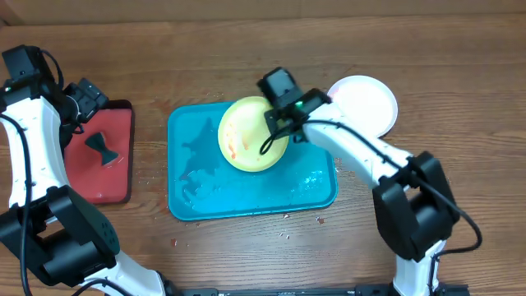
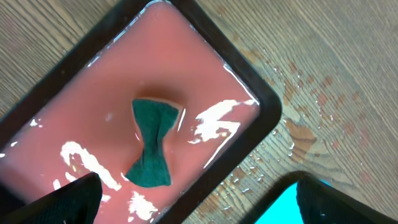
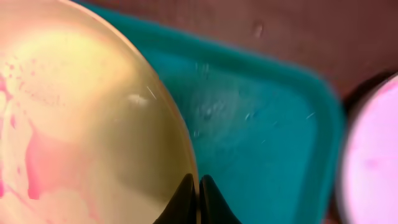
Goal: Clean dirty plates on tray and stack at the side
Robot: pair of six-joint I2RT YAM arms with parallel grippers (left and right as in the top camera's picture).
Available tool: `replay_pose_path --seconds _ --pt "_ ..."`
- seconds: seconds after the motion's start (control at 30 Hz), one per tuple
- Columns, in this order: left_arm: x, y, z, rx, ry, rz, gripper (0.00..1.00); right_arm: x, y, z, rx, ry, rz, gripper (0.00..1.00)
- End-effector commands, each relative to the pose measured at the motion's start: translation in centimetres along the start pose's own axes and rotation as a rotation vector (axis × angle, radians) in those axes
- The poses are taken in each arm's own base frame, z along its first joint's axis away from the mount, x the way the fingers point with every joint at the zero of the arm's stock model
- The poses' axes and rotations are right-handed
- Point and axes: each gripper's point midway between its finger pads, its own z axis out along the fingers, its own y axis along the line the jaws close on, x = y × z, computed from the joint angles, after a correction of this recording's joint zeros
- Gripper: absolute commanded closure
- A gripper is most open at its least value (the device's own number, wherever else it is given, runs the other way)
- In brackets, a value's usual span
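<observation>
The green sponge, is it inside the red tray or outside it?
Inside: the sponge lies on the wet floor of the red tray, within its dark rim.

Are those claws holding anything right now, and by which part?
The right gripper pinches the yellow-green plate by its rim; the left gripper is open and holds nothing.

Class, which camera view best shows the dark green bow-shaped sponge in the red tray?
The left wrist view: the dark green bow-shaped sponge lies large in the dark-rimmed red tray. Overhead shows it small and dark; the right wrist view shows none of it.
</observation>
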Motion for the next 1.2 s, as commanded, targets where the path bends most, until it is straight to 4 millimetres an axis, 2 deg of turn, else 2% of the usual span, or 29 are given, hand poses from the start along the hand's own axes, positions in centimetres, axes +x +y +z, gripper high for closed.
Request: replay_pose_path --seconds 0.0,0.13,0.27,0.5,0.6,0.93,1.0,1.17 --pt "-0.2 -0.5 -0.4 0.025 -0.002 -0.003 0.00 -3.9 -1.6 -5.3 0.293 -0.180 -0.164 0.96" --pt "-0.2 -0.5 -0.4 0.025 -0.002 -0.003 0.00 -4.8 -1.3 -8.4 0.529 -0.268 -0.260 0.96" --pt "-0.2 -0.5 -0.4 0.025 -0.002 -0.003 0.00 -5.5 -0.3 -11.4 0.691 -0.343 -0.321 0.96" --pt "-0.2 -0.5 -0.4 0.025 -0.002 -0.003 0.00 -6.6 0.5 -14.7 0.879 -0.372 -0.468 0.96" --pt "-0.2 -0.5 -0.4 0.025 -0.002 -0.003 0.00 -7.0 0.5 -15.4 0.924 -0.362 -0.514 0.96" --pt "-0.2 -0.5 -0.4 0.025 -0.002 -0.003 0.00 -7.2 0.7 -15.0 0.887 -0.378 -0.493 0.96" --pt "-0.2 -0.5 -0.4 0.025 -0.002 -0.003 0.00 -7.3 0.3 -14.1 0.836 -0.395 -0.424 0.96" --pt "-0.1 -0.5 -0.4 0.025 -0.001 -0.003 0.00 -6.2 -1.5 -9.9 0.560 -0.328 -0.259 0.96"
